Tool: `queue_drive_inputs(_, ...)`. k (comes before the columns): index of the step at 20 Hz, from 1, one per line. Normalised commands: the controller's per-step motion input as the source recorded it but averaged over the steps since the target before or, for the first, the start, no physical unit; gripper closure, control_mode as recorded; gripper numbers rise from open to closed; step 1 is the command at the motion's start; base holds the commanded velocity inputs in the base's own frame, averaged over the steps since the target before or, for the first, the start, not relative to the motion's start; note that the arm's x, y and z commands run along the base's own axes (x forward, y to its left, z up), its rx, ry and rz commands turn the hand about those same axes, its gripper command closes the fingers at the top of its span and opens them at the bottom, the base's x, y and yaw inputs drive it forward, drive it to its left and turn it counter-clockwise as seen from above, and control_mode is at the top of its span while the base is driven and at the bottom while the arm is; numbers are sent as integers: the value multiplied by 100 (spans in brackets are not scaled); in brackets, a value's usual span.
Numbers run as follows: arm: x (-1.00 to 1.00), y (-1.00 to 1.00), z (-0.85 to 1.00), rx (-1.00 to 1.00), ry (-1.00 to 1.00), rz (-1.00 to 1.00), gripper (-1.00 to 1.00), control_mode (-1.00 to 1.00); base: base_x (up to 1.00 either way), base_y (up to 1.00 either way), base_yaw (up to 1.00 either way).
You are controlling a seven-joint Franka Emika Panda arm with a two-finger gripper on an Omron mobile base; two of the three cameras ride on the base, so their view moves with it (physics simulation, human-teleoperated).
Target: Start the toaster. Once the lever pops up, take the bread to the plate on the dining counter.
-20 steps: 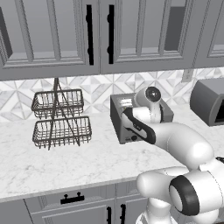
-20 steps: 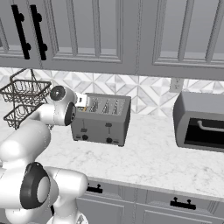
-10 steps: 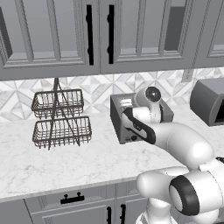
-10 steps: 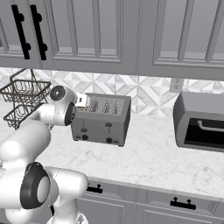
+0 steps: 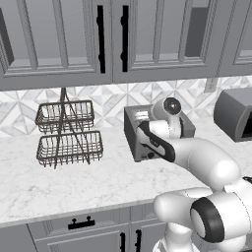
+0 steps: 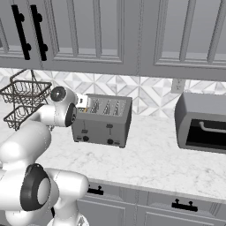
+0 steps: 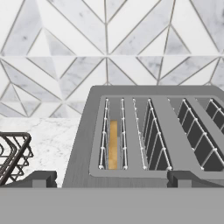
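Note:
The toaster (image 6: 103,126) stands on the marble worktop by the tiled wall, also seen as a grey box (image 5: 134,140) half hidden behind my arm. In the hand view I look down along its top (image 7: 83,153) from one end. The bread (image 7: 113,146) sits deep in the leftmost slot, only its golden-tan edge showing. My gripper (image 7: 111,179) hovers just above the toaster's near end, open wide, one dark fingertip (image 7: 41,179) at each side and nothing between them. In the right base view the gripper (image 6: 84,102) is at the toaster's left top edge.
A two-tier black wire basket (image 5: 69,133) (image 6: 22,95) stands left of the toaster, its rim close to my hand (image 7: 11,153). A darker rounded appliance (image 6: 203,121) (image 5: 236,115) sits to the right. Grey wall cabinets hang low overhead.

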Motion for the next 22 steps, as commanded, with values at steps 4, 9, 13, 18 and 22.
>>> queue_drive_inputs(4, 0, 0, 0, 0, 0, 0, -100, -100, 0, 0, 0)
queue_drive_inputs(9, 0, 0, 0, 0, 0, 0, -100, -100, 0, 0, 0)
queue_drive_inputs(13, 0, 0, 0, 0, 0, 0, -100, -100, 0, 0, 0)
queue_drive_inputs(18, 0, 0, 0, 0, 0, 0, -100, -100, 0, 0, 0)
queue_drive_inputs(22, 0, 0, 0, 0, 0, 0, -100, -100, 0, 0, 0)
